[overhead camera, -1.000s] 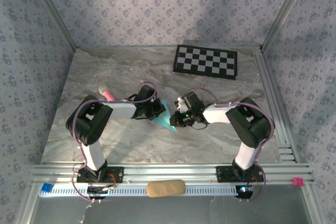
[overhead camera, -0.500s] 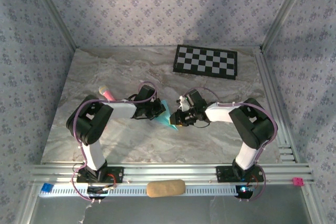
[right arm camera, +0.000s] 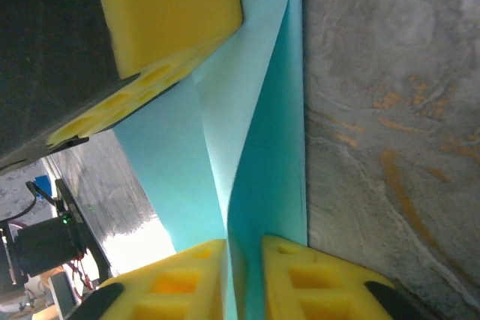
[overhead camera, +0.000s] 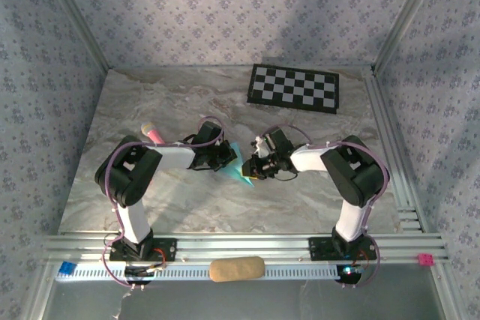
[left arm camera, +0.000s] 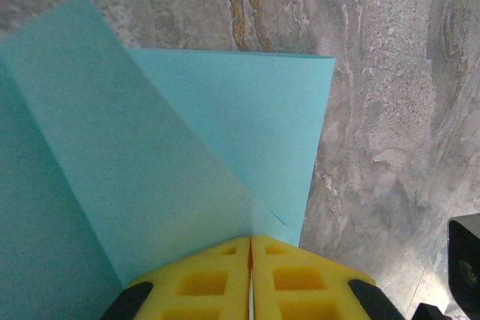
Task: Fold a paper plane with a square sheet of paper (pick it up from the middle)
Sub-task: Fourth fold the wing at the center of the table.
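Paper: square sheet of paper (overhead camera: pixel 238 171), light blue and partly folded, sits mid-table between both grippers.
Left gripper (left arm camera: pixel 250 239): yellow fingers pressed together on the sheet's left part.
Right gripper (right arm camera: pixel 244 243): fingers straddle a raised flap with a slim gap; can't tell if it's pinched.
Elsewhere: checkerboard mat (overhead camera: pixel 294 88) far back; pink marker (overhead camera: pixel 152 133) near the left arm.
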Controlling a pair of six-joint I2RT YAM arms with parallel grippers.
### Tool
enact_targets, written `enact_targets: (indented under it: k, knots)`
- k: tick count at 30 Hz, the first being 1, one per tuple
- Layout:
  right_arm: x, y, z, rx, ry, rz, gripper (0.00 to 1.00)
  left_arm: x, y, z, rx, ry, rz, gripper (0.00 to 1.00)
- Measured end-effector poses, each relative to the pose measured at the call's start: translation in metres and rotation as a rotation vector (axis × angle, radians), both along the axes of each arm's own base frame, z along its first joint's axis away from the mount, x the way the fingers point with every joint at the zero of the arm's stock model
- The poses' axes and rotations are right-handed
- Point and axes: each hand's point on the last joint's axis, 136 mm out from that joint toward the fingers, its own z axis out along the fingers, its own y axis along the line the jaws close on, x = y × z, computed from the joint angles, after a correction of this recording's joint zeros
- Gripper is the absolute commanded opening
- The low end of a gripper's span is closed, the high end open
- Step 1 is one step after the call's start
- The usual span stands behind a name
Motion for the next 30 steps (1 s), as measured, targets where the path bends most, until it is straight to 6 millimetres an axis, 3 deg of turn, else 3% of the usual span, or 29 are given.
enact_targets:
  k: [11,20,30]
  knots:
    - [-0.003,0.0,0.002,0.037,0.008,0.001,0.25,-0.001,-0.001,0.0,0.0,-0.002,-0.003,0.1]
    - [0.008,-0.004,0.005,0.054,0.013,-0.042,0.26,-0.001,-0.002,0.0,-0.002,-0.004,-0.005,0.1]
    - [0.012,0.0,0.01,0.093,0.022,-0.045,0.1,-0.001,-0.002,0.0,-0.002,-0.004,-0.006,0.09]
